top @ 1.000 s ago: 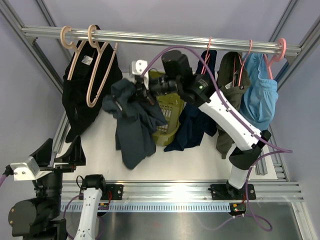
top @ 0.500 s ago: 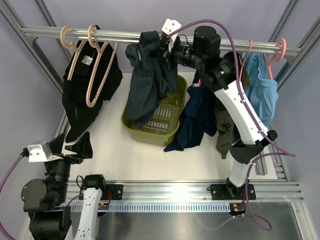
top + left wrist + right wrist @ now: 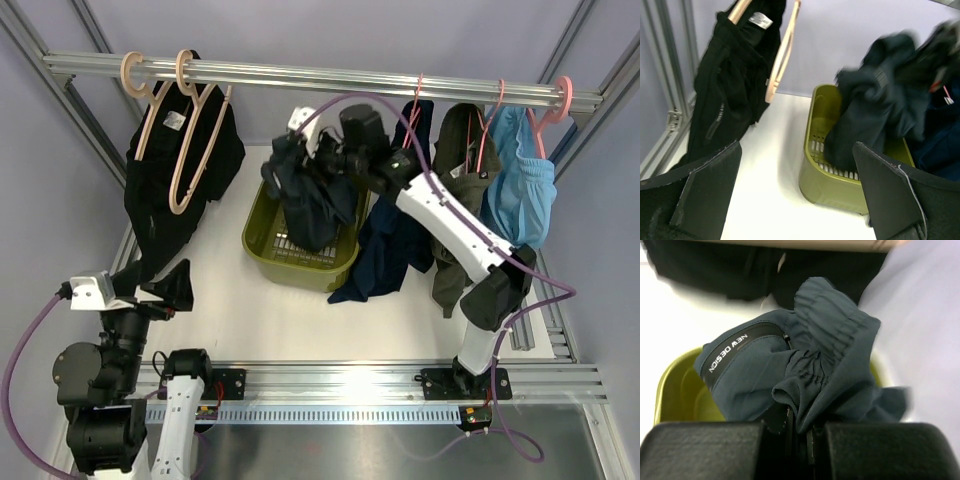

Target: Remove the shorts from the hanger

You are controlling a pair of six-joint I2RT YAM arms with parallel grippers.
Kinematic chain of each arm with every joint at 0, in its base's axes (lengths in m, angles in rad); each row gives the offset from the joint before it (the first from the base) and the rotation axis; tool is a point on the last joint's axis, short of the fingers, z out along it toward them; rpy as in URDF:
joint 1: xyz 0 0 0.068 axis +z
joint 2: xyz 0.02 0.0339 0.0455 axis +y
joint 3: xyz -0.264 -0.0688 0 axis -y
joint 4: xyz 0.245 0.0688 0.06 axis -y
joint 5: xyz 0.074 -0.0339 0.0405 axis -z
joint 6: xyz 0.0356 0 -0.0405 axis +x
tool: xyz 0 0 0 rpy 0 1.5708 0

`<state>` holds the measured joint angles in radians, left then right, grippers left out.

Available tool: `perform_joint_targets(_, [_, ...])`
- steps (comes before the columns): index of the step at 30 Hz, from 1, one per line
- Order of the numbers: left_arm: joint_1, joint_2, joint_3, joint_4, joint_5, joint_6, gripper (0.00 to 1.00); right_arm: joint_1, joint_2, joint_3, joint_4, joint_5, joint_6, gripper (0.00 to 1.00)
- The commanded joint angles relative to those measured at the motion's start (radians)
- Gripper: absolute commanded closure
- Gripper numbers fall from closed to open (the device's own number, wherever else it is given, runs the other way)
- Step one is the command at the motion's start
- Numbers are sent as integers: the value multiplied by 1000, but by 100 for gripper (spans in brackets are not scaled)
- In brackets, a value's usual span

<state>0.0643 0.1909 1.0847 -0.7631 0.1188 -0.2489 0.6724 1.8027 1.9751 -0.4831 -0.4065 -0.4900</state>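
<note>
right gripper (image 3: 800, 429) clamped on teal-slate shorts (image 3: 790, 372) above basket (image 3: 262, 238) | left gripper (image 3: 797, 186) wide, idle | lower, apparently centred, before releasing

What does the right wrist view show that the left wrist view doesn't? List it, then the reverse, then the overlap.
Right wrist only: the NEW DESIGN print on the teal-slate shorts. Left wrist only: the open left gripper and the navy shorts. Both: the right gripper pinching the teal-slate shorts over the green basket.

arms (image 3: 452, 228): white links, blk joints | cables (image 3: 20, 352): purple | fingers (image 3: 705, 195): blk
</note>
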Motion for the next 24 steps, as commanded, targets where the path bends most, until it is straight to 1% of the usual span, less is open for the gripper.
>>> perform_joint_targets(1, [-4,-1,-31,67,96,-18,1,75,-23,-100,103,90,2,100])
perform_joint_targets(2, [-4,2,-55,76,140,-20,1,90,-13,-120,132,136,45,100])
perform_joint_targets(3, [-4,7,-69,80,165,-23,1,120,-5,-140,147,231,68,99])
perform_joint_targets(5, [-4,13,-107,94,223,-42,1,141,21,-170,138,309,135,97])
perform_joint_targets(8, [-3,24,-146,134,271,-88,1,145,52,-179,86,342,192,82])
perform_joint_targets(9, [-3,27,-173,155,281,-107,1,145,53,-189,77,330,192,72])
perform_joint_targets(10, [-3,38,-190,180,297,-153,1,144,53,-199,69,316,188,65])
perform_joint_targets(11, [-3,47,-207,244,344,-177,1,144,37,-208,57,281,179,59])
perform_joint_targets(12, [-3,56,-239,281,372,-223,3,145,26,-219,48,253,166,45])
perform_joint_targets(13, [-3,83,-252,309,393,-240,5,145,2,-217,26,215,147,40])
perform_joint_targets(14, [-3,97,-258,352,425,-256,7,144,-12,-210,-33,127,96,35])
perform_joint_targets(15, [-4,110,-261,367,438,-263,10,141,-29,-188,-66,79,71,31])
perform_joint_targets(16, [-4,123,-261,375,443,-274,11,139,-64,-173,-99,34,41,24])
perform_joint_targets(19, [-4,154,-262,427,472,-296,13,133,-106,-85,-214,-84,34,20])
perform_joint_targets(20, [-3,168,-264,462,490,-305,13,119,-114,-61,-277,-156,33,19])
perform_joint_targets(21, [-3,174,-269,479,499,-328,15,112,-124,-26,-297,-187,36,19])
perform_joint_targets(22, [-4,182,-273,508,513,-337,16,101,-141,-4,-354,-233,31,19])
perform_joint_targets(23, [-4,195,-276,522,522,-348,16,78,-150,14,-379,-315,30,19])
perform_joint_targets(24, [-4,200,-276,533,528,-365,17,69,-164,34,-391,-334,37,19])
